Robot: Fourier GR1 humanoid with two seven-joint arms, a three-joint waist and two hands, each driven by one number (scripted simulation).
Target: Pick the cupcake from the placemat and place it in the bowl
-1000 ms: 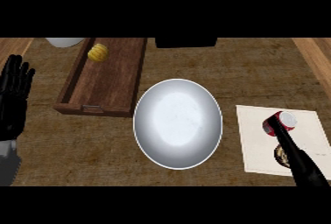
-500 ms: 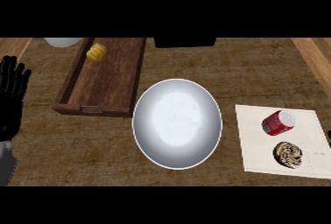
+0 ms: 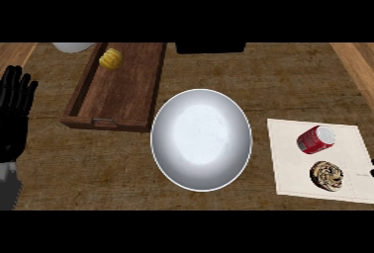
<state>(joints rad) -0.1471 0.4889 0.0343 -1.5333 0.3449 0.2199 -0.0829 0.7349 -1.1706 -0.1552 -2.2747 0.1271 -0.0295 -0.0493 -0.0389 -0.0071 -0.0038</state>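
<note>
The cupcake (image 3: 328, 175), brown and seen from above, sits on the pale placemat (image 3: 292, 153) at the right, near its front edge. Left of the placemat lies the large white bowl (image 3: 201, 140), with nothing in it. At the view's right edge, just beside the cupcake, only a dark sliver of my right hand (image 3: 372, 172) shows, touching nothing. Along the left edge my left hand (image 3: 15, 113) rests open and upright, far from the bowl.
A red can (image 3: 316, 139) stands upright on the placemat, just behind the cupcake. A long wooden tray (image 3: 120, 94) behind the bowl holds a yellow object (image 3: 110, 58). A white object (image 3: 73, 47) and a black block (image 3: 210, 47) stand at the back.
My right hand has pulled back from over the placemat to the right edge, uncovering the can and the cupcake. Neither object has moved. The left hand stays put.
</note>
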